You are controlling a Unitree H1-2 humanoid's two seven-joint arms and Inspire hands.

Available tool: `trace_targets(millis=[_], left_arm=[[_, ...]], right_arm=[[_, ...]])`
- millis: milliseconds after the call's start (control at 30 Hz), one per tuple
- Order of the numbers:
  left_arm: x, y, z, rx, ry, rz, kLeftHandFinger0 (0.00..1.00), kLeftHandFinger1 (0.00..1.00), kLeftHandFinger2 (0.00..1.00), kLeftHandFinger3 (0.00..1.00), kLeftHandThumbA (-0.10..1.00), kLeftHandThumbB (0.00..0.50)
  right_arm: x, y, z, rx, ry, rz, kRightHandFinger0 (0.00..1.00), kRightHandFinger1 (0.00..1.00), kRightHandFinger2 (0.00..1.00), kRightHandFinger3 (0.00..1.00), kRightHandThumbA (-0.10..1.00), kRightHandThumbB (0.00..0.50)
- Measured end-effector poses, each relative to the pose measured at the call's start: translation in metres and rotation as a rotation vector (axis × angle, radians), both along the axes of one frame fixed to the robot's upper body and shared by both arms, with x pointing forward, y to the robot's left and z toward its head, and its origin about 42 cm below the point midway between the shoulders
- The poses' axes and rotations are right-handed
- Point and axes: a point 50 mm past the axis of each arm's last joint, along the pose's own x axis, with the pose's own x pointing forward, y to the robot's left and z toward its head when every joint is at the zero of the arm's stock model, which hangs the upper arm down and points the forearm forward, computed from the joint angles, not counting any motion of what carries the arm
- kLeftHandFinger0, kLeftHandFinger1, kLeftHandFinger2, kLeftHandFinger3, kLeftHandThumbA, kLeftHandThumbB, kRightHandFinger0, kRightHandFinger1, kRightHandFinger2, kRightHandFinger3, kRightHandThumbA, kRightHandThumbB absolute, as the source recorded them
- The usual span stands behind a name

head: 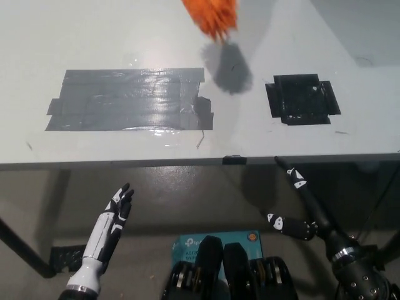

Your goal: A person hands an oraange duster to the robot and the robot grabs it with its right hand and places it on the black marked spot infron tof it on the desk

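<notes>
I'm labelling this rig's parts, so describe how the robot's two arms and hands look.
The left hand is white with black patches along its slim fingers, on a white forearm that ends in a dark band at the bottom edge. The right hand is black with thin fingers carrying small white markings; its black arm has a silver ring at the wrist above a bulky dark housing. No loose cables are visible on either.

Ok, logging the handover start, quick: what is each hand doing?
Left hand: open, holding nothing, below the desk edge.
Right hand: open, holding nothing, below the desk edge.

Only the orange duster (212, 17) hangs over the desk (125, 37); the black marked spot (302, 100) lies bare.
</notes>
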Motion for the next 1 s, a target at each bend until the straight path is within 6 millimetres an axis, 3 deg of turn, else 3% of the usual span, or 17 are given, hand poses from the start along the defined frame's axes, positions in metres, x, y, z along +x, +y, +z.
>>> trace_targets(millis=[100, 233, 333, 500, 600, 667, 700, 733, 800, 933, 1000], left_arm=[[0.0, 0.0, 0.0, -0.002, -0.005, -0.001, 1.0, 1.0, 1.0, 1.0, 0.98, 0.139], [-0.002, 0.001, -0.001, -0.003, -0.002, 0.0, 1.0, 1.0, 1.0, 1.0, 0.99, 0.14], [-0.004, 0.001, -0.003, -0.004, 0.001, 0.001, 1.0, 1.0, 1.0, 1.0, 1.0, 0.14], [-0.005, 0.001, -0.004, -0.003, 0.005, 0.002, 1.0, 1.0, 1.0, 1.0, 1.0, 0.134], [-0.006, 0.001, -0.003, -0.003, 0.003, 0.001, 1.0, 1.0, 1.0, 1.0, 1.0, 0.139], [-0.005, 0.001, -0.003, -0.003, 0.003, 0.001, 1.0, 1.0, 1.0, 1.0, 1.0, 0.148], [-0.005, 0.001, -0.003, -0.003, 0.003, 0.001, 1.0, 1.0, 1.0, 1.0, 1.0, 0.147], [-0.005, 0.001, -0.003, -0.003, 0.003, 0.001, 1.0, 1.0, 1.0, 1.0, 1.0, 0.149], [-0.006, 0.001, -0.004, -0.002, 0.003, 0.001, 1.0, 1.0, 1.0, 1.0, 1.0, 0.143], [-0.006, 0.001, -0.004, -0.001, 0.003, 0.001, 1.0, 1.0, 1.0, 1.0, 1.0, 0.138], [-0.005, 0.001, -0.003, -0.001, 0.003, 0.001, 1.0, 1.0, 1.0, 1.0, 1.0, 0.131]], right_arm=[[-0.003, -0.003, 0.004, 0.028, -0.017, -0.018, 1.0, 1.0, 1.0, 1.0, 0.79, 0.147], [-0.011, -0.008, 0.029, 0.098, -0.111, -0.067, 1.0, 1.0, 1.0, 1.0, 0.85, 0.125], [-0.017, -0.01, 0.061, 0.148, -0.221, -0.103, 1.0, 1.0, 1.0, 1.0, 0.95, 0.163], [-0.026, -0.017, 0.114, 0.186, -0.387, -0.14, 1.0, 1.0, 1.0, 1.0, 0.95, 0.198], [-0.023, -0.021, 0.162, 0.197, -0.505, -0.158, 1.0, 1.0, 1.0, 1.0, 0.98, 0.206], [-0.017, -0.019, 0.187, 0.2, -0.564, -0.157, 1.0, 1.0, 1.0, 1.0, 0.99, 0.236], [-0.008, -0.018, 0.205, 0.203, -0.588, -0.155, 1.0, 1.0, 1.0, 1.0, 0.98, 0.201], [-0.004, -0.018, 0.212, 0.205, -0.597, -0.154, 1.0, 1.0, 1.0, 1.0, 1.0, 0.292], [0.009, -0.015, 0.233, 0.216, -0.601, -0.15, 1.0, 1.0, 1.0, 1.0, 1.0, 0.317], [0.041, -0.009, 0.251, 0.216, -0.532, -0.145, 1.0, 1.0, 1.0, 1.0, 1.0, 0.35], [0.073, -0.004, 0.259, 0.199, -0.445, -0.141, 1.0, 1.0, 1.0, 1.0, 1.0, 0.36]])
